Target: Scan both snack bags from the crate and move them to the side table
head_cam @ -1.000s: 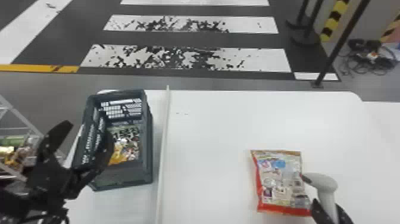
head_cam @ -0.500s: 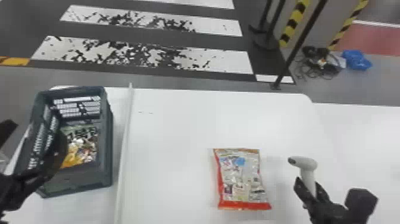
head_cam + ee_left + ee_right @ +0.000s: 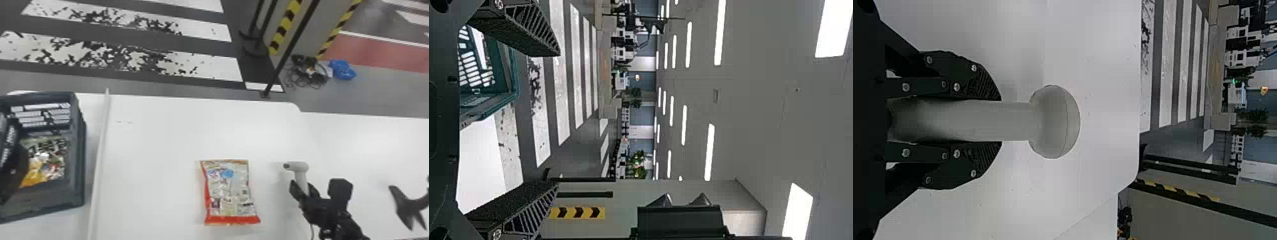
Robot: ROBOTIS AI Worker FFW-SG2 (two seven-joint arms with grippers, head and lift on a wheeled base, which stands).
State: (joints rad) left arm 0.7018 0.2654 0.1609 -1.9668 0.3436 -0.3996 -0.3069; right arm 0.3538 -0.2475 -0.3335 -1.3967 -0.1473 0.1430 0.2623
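Two fingers of my right pincer (image 3: 1000,121) hold the scanner (image 3: 1053,121); my left pincer (image 3: 558,119) is wide. One snack bag (image 3: 228,191) lies on the table (image 3: 156,143), another bag (image 3: 48,166) inside the crate (image 3: 48,204). I judge it is the step of putting the scanner down; next, my right pincer must let go of it on the table.

Snack bag (image 3: 228,191) lies between scanner (image 3: 300,167) and crate (image 3: 48,202), which seemingly holds another (image 3: 48,166).
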